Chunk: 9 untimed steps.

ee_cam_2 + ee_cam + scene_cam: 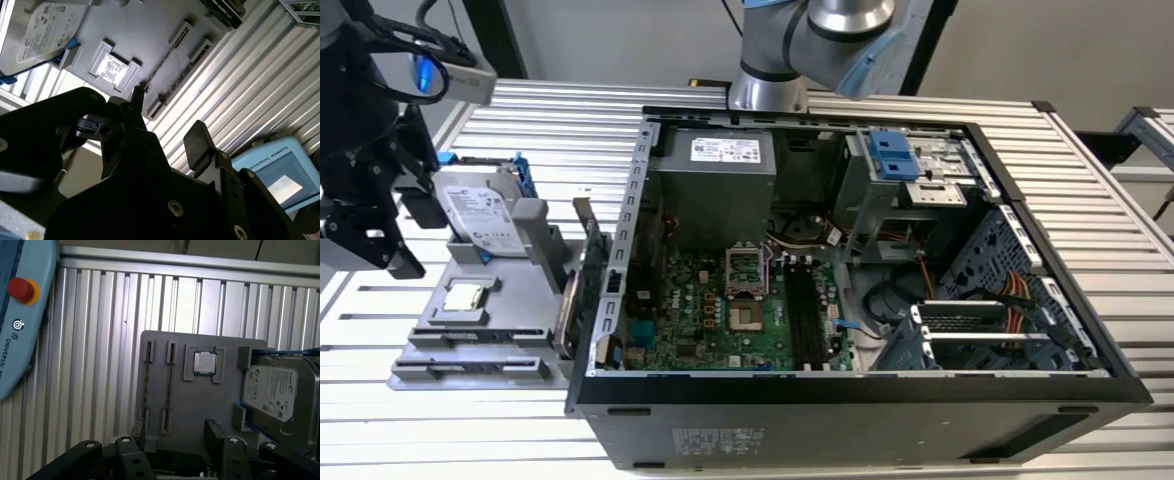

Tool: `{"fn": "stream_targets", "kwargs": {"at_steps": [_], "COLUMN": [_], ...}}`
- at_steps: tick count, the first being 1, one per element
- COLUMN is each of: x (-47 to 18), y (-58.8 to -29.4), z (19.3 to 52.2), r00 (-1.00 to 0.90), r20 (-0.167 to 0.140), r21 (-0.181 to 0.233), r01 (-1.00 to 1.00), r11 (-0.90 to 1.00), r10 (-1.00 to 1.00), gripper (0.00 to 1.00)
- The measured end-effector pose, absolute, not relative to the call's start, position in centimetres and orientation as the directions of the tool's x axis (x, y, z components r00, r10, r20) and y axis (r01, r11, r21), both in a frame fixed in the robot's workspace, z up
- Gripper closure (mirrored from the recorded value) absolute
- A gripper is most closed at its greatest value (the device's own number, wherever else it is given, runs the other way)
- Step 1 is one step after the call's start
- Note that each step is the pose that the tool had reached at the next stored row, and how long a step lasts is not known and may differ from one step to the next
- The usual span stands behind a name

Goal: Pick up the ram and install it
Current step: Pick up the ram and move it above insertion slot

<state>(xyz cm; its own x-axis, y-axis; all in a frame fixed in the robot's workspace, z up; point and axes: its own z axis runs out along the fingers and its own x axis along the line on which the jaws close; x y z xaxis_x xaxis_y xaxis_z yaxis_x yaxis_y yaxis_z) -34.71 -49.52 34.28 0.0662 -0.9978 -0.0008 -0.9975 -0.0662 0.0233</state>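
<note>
The ram shows edge-on as two thin dark strips standing in the slotted holders of a grey tray. One strip also appears in the second wrist view. My black gripper hangs above the tray's near edge, open, with nothing between its fingers. In the exterior view the gripper is at the far left, over the tray and well apart from the open computer case. The motherboard's black slots lie inside the case.
On the tray sit a silver hard drive in a blue frame and a square processor chip. A green card with a metal bracket stands between tray and case. A blue teach pendant lies on the ribbed metal table.
</note>
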Motion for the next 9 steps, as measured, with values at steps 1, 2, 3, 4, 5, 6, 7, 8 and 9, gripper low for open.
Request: {"fn": "stream_targets", "kwargs": {"at_steps": [1,2,3,4,5,6,7,8,9], "x": [-34.71,-34.71,-34.71,-34.71,-34.71,-34.71,-34.71,-34.71,-34.71], "y": [-49.52,-49.52,-49.52,-49.52,-49.52,-49.52,-49.52,-49.52,-49.52], "z": [34.22,34.16,34.11,34.05,34.0,33.93,33.88,33.83,33.77], "r00": [0.066,0.066,0.066,0.066,0.066,0.066,0.066,0.066,0.066], "r20": [-0.001,-0.001,-0.001,-0.001,-0.001,-0.001,-0.001,-0.001,-0.001], "r21": [0.023,0.023,0.023,0.023,0.023,0.023,0.023,0.023,0.023], "r01": [-0.998,-0.998,-0.998,-0.998,-0.998,-0.998,-0.998,-0.998,-0.998], "r11": [-0.066,-0.066,-0.066,-0.066,-0.066,-0.066,-0.066,-0.066,-0.066], "r10": [-0.998,-0.998,-0.998,-0.998,-0.998,-0.998,-0.998,-0.998,-0.998], "gripper": [0.0,0.0,0.0,0.0,0.0,0.0,0.0,0.0,0.0]}}
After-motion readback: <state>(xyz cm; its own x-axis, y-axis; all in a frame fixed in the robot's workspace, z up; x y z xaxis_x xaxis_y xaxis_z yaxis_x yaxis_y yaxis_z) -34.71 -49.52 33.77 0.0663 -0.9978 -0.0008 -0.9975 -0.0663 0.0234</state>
